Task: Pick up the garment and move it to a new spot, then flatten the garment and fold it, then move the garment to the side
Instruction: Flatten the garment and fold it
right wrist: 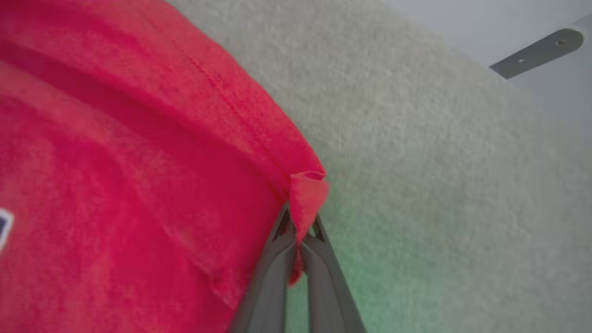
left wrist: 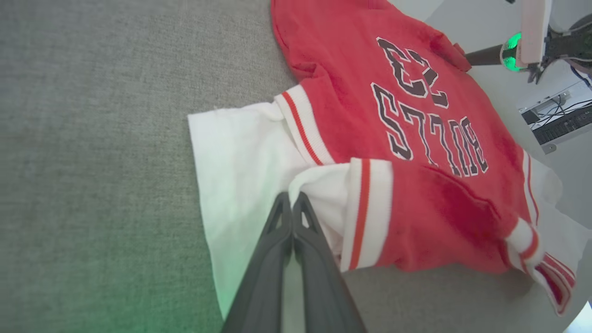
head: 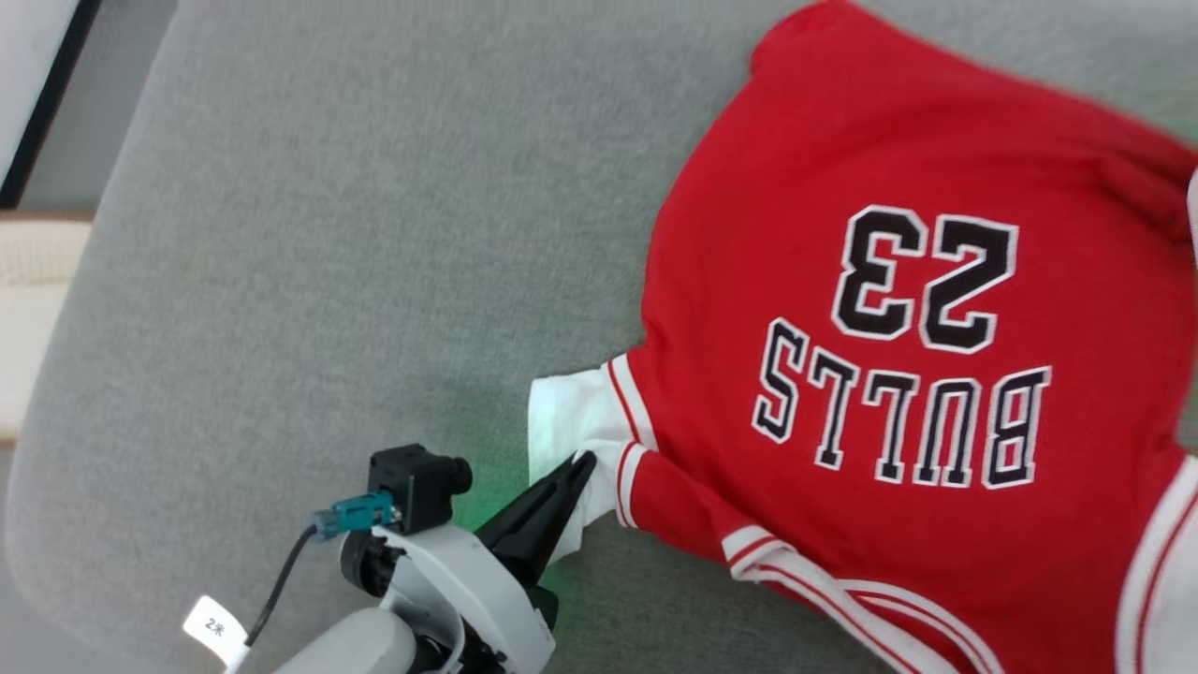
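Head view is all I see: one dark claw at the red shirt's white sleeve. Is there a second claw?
Observer: Yes. In the right wrist view the right gripper is shut on a red corner of the garment.
Operator: Is the claw I see holding anything?
Observer: In the left wrist view the left gripper has its fingers pressed together, tips appearing to pinch a fold of the white sleeve.

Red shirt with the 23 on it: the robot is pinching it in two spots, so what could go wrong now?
The left fingers pinch only a small fold of the white sleeve on the soft red jersey T-shirt, so it might slip out. The right fingers hold just a tiny hem corner, which could slip too. A bunched red fold lies beside that sleeve, so folding may turn out crooked.
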### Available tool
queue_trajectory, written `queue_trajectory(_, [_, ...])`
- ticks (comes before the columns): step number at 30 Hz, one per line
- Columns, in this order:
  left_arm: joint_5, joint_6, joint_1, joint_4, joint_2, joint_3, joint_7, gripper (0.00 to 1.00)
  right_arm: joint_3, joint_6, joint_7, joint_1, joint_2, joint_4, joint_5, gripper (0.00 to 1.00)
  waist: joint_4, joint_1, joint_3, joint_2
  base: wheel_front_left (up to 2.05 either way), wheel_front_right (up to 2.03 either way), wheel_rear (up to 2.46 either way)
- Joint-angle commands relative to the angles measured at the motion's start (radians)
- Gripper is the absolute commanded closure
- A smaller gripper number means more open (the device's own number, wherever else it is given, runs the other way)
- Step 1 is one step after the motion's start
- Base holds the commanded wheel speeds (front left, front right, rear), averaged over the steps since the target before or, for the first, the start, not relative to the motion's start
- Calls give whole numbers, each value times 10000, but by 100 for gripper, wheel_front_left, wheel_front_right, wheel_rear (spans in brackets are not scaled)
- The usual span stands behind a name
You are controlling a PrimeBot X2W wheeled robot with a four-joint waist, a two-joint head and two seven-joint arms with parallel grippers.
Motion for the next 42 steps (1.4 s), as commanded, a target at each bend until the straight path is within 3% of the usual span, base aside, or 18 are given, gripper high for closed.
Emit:
queue_trajectory(1, [-28, -15, -39, 71, 85, 28, 29, 100, 344, -6, 164, 790, -388, -379, 394, 100, -772, 0, -1042, -1, 0, 0, 0])
queue_trajectory(6, [197, 226, -23, 217, 331, -58, 202, 100, 866, -6, 177, 2085, -1368, -2085, 1242, 100, -1268, 0, -1552, -1, 0, 0, 0])
queue_trajectory(12, [206, 361, 16, 192, 520, -32, 326, 100, 743, -7, 424, 3832, -2363, -3842, 2083, 100, -1726, 0, -1778, -1, 0, 0, 0])
queue_trajectory(19, [126, 488, 114, 79, 672, 63, 319, 100, 334, -6, 930, 5992, -2913, -5462, 2470, 100, -2084, 0, -1852, -1, 0, 0, 0])
queue_trajectory(28, [19, 573, 269, 23, 823, 153, 262, 100, -163, 3, 1777, 9191, -2197, -7257, 2079, 100, -2544, 0, -1845, -1, 0, 0, 0])
queue_trajectory(34, [111, 604, 154, 58, 823, 89, 319, 100, -293, 10, 2230, 10273, -1412, -7681, 1725, 100, -2598, 0, -1749, -1, 0, 0, 0])
queue_trajectory(39, [159, 569, 106, 107, 755, 15, 344, 100, -313, 30, 2003, 10637, -929, -7548, 1444, 100, -2572, 0, -1669, -1, 0, 0, 0])
queue_trajectory(40, [159, 558, 101, 121, 742, 0, 339, 100, -355, 28, 1920, 10585, -933, -7541, 1328, 70, -2570, 0, -1664, -1, 0, 0, 0])
queue_trajectory(41, [158, 548, 95, 133, 725, -11, 332, 100, -469, 27, 1713, 10442, -970, -7607, 1182, 0, -2567, 0, -1666, -1, 0, 0, 0])
queue_trajectory(42, [155, 542, 92, 146, 716, -14, 325, 100, -745, 20, 1502, 10258, -951, -7651, 1100, 0, -2569, 0, -1674, -1, 0, 0, 0])
